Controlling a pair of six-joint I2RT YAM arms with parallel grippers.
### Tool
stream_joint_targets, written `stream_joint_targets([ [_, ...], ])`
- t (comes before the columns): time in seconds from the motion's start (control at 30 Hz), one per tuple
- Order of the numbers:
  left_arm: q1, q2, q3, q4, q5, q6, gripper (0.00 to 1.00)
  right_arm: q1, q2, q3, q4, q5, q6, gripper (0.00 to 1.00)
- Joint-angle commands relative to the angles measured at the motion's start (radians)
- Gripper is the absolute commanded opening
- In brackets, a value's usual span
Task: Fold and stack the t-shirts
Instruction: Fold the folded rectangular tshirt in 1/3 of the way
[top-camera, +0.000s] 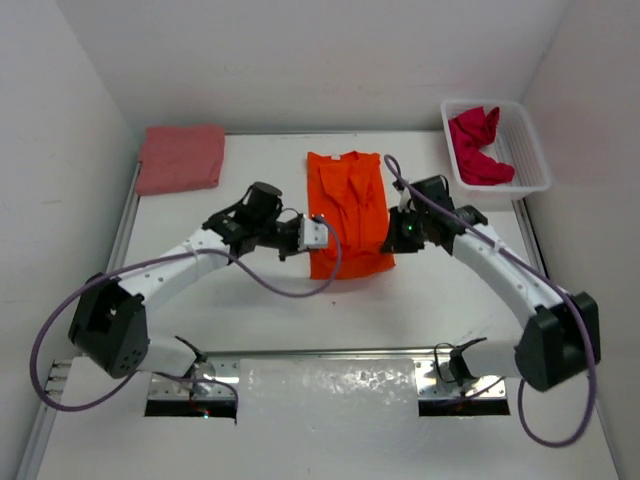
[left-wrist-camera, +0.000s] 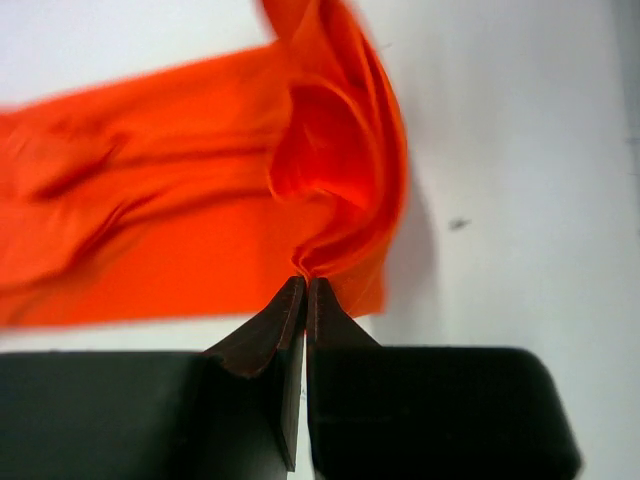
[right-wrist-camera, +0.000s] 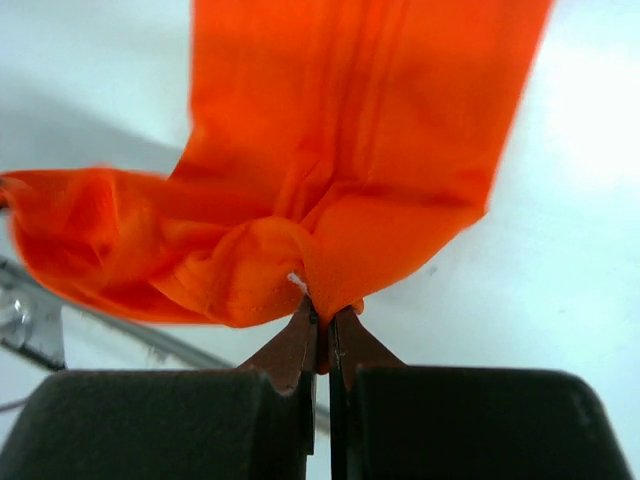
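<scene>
The bright orange t-shirt (top-camera: 347, 213) lies as a long narrow strip in the middle of the table, collar towards the back. My left gripper (top-camera: 316, 236) is shut on its left edge near the front end; in the left wrist view the cloth (left-wrist-camera: 200, 220) bunches up at the tips of the left gripper (left-wrist-camera: 305, 285). My right gripper (top-camera: 392, 230) is shut on the right edge, and the right wrist view shows a fold of orange cloth (right-wrist-camera: 350, 170) pinched in the right gripper (right-wrist-camera: 325, 315). A folded salmon-pink t-shirt (top-camera: 181, 157) rests at the back left. The crimson t-shirt (top-camera: 477, 146) is crumpled in the basket.
The white mesh basket (top-camera: 528, 160) stands at the back right, close to the right wall. White walls close in the table on the left, back and right. The arm bases and a metal rail (top-camera: 330, 353) run along the near edge.
</scene>
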Motion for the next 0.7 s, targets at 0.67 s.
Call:
stream_joint_targets([
  [0.67, 0.169, 0.400, 0.298, 0.265, -0.195, -0.097, 0.00, -0.183, 0.532, 0.416, 0.209, -0.026, -0.112, 0.00],
])
